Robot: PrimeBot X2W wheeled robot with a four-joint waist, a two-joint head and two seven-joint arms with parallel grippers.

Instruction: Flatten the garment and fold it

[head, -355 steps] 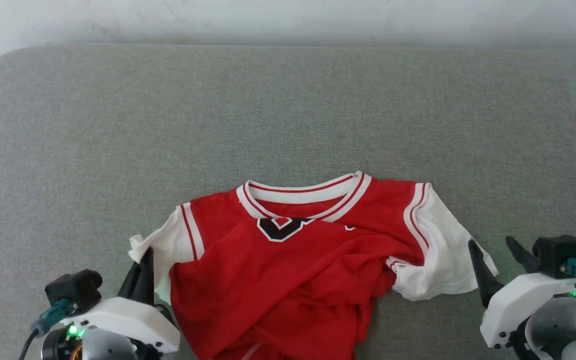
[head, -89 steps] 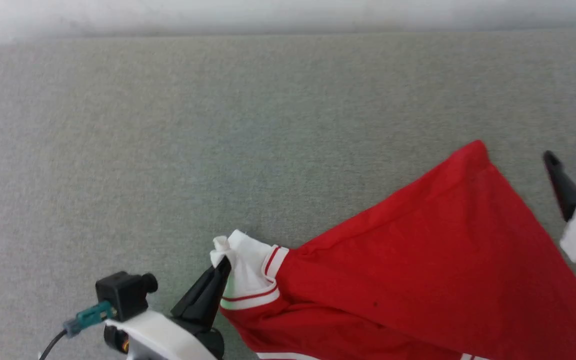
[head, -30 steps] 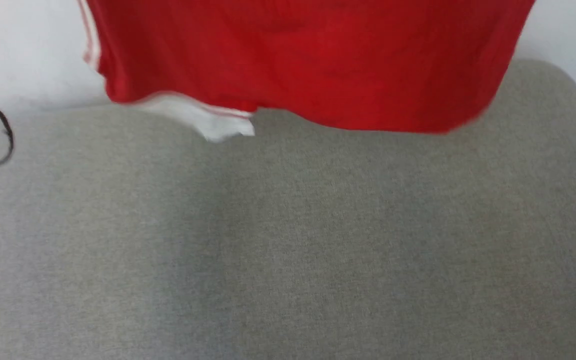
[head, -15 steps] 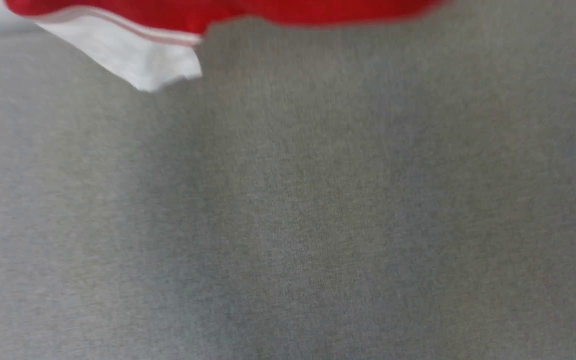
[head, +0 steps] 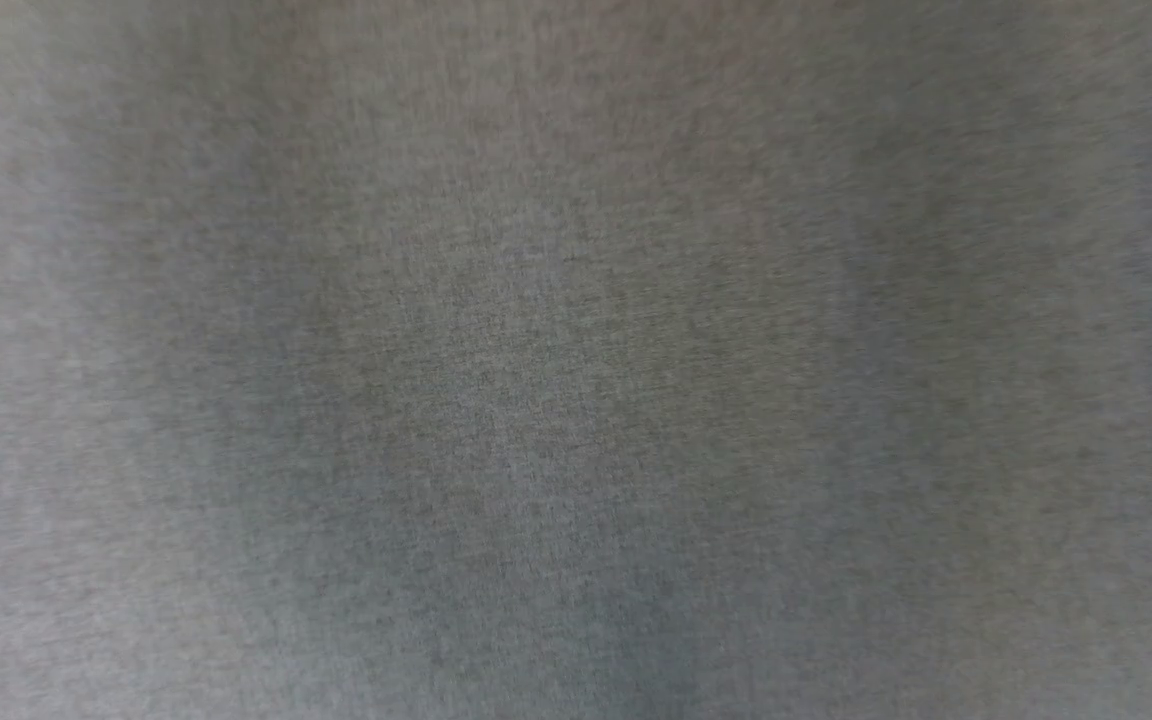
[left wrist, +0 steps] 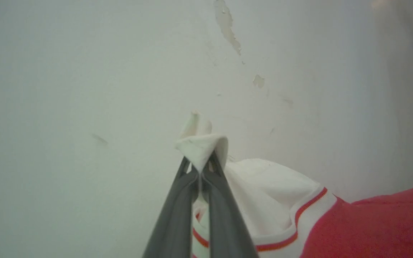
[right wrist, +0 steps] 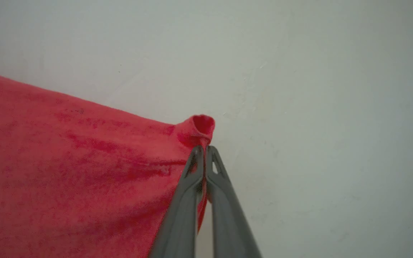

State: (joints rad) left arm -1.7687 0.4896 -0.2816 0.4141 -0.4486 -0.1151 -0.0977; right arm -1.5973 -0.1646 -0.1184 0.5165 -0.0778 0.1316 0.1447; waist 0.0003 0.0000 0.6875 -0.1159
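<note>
you were in the flattening step, with folding not yet begun. your left fingers [left wrist: 196, 179] were pinched shut on the tip of the white sleeve [left wrist: 264, 186], and a small peak of cloth poked out past the tips. your right fingers [right wrist: 201, 157] were shut on a red corner of the garment [right wrist: 66, 161], with a little loop of fabric bunched above them. i could not tell from these views whether that was a hem corner or a shoulder.

both wrist views had the pale wall [left wrist: 84, 71] behind the cloth, and the head view looked down on the grey tabletop [head: 576, 360] under a soft shadow. so i judged that the garment hung in the air between your 2 arms, lifted off the tabletop. the red panel near the right fingers looked pulled fairly taut, with a few creases running into the grip.

the next move called for bringing the garment down onto the tabletop while both fingers stayed closed. hold the 2 arms well apart so the cloth stays stretched. let the hanging edge touch down first toward the far edge, then draw back toward the near edge so the body lays out flat. 1 grip was on a sleeve tip and the other on a body corner, so it could land skewed. expect to regrip before any fold.
</note>
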